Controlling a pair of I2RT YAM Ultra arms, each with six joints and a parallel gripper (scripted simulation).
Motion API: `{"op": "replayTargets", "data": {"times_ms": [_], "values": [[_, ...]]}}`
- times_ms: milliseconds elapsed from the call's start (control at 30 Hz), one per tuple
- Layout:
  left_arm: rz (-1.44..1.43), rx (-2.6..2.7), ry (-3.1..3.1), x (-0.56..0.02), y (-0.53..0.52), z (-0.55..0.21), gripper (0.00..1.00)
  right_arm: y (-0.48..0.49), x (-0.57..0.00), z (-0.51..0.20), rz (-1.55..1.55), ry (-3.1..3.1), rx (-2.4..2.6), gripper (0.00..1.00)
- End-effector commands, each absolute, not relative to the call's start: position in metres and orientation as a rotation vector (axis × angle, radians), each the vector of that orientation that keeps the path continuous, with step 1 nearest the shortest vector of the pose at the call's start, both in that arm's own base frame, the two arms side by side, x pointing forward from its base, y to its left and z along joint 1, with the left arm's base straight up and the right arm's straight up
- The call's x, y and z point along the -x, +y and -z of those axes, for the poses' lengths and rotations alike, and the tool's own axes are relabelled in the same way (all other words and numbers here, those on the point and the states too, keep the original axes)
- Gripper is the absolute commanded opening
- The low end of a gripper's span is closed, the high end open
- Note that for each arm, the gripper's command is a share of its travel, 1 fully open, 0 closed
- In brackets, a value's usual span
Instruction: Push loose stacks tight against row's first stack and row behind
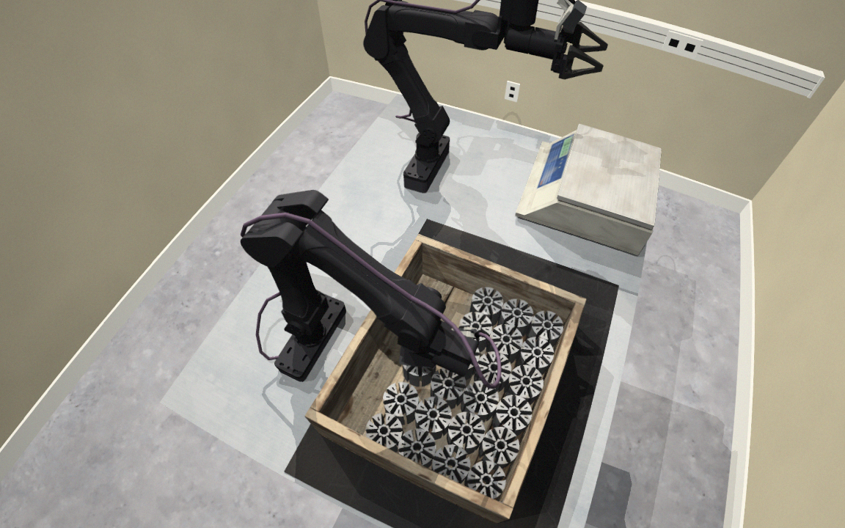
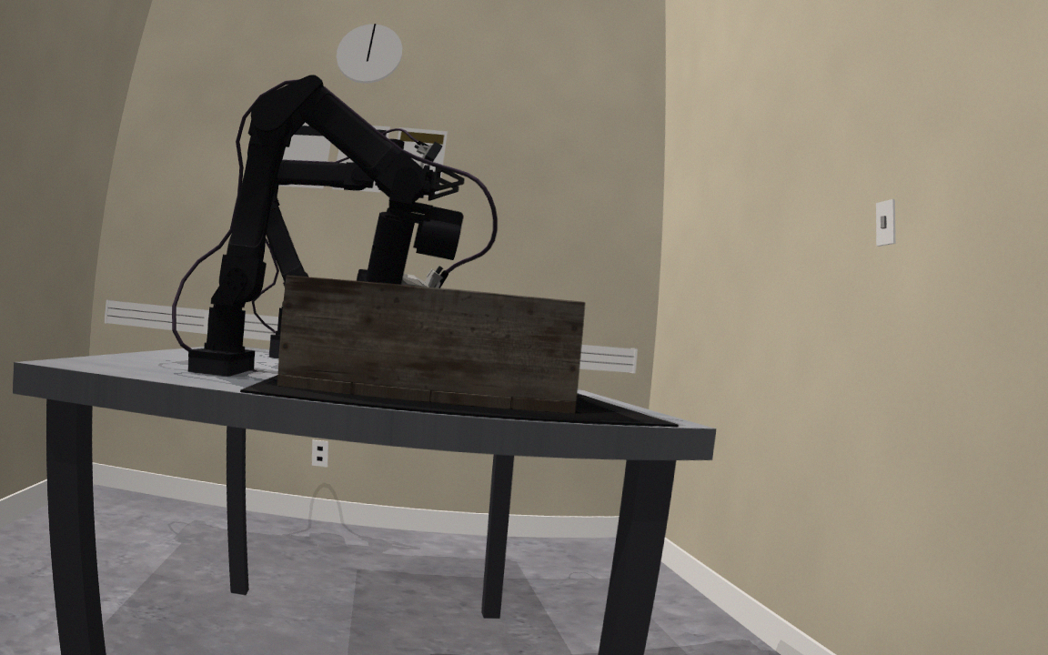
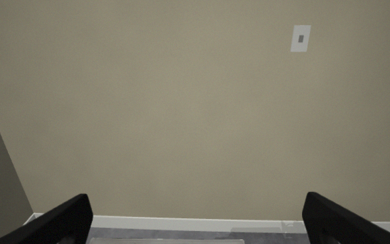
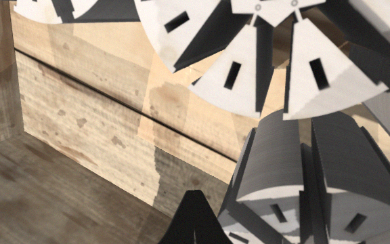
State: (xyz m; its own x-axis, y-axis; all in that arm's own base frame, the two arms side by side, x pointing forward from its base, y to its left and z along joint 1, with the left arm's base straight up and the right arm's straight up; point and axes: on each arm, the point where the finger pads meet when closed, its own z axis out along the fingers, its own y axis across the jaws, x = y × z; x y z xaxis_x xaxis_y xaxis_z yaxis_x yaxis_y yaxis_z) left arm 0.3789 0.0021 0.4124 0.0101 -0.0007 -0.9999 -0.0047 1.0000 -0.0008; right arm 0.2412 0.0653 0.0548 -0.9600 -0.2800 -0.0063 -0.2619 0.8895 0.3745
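Note:
The wooden crate [image 1: 545, 408] [image 2: 430, 342] holds rows of slotted round metal stacks, such as one near its front wall [image 1: 433, 414]. One stack [image 1: 417, 375] [image 4: 283, 163] stands at the open side of its row, partly hidden by the right arm; a neighbouring stack [image 4: 330, 78] shows above it in the right wrist view. Whether these two touch is unclear. My right gripper [image 4: 193, 200] is shut and empty, low in the crate, its tips close beside that end stack; contact is unclear. My left gripper [image 1: 604, 56] [image 3: 196, 204] is open and empty, high beyond the crate.
A scale [image 1: 609, 170] with a blue panel stands beyond the crate. The crate sits on a dark mat [image 1: 586, 341]. Bare crate floor [image 1: 366, 377] shows along the side nearest the arm bases. The crate walls rise around the right gripper.

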Motion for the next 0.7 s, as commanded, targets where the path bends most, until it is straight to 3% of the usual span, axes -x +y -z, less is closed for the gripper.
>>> {"op": "replayTargets", "data": {"times_ms": [0,667], "values": [[0.014,-0.01,1.462,-0.373,-0.005,-0.45,1.0,0.05,-0.253,-0.052,0.506,-3.046,-0.451,0.01],[0.014,-0.01,1.462,-0.373,-0.005,-0.45,1.0,0.039,-0.261,-0.057,0.484,-3.075,-0.454,0.01]]}}
